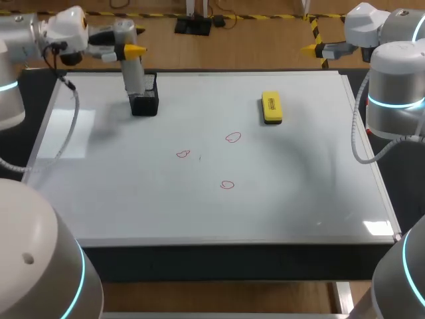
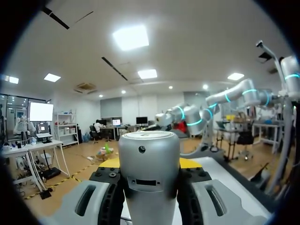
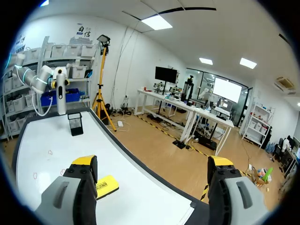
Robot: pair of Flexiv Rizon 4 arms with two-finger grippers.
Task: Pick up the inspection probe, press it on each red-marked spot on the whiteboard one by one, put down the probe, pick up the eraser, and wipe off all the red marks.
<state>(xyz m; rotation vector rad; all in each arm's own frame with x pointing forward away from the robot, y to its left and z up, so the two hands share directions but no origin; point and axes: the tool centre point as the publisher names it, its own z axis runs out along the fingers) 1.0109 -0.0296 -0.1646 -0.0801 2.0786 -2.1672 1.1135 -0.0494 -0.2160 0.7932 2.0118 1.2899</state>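
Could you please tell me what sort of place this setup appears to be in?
Most likely a robotics lab test bench: a left arm and right arm flank a whiteboard laid flat as the worktop. It carries red marks and a yellow eraser, and the left hand holds an inspection probe.

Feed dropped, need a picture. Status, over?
Left gripper shut on probe, at holder. Right gripper open, off whiteboard. Three red marks unwiped, eraser apart.
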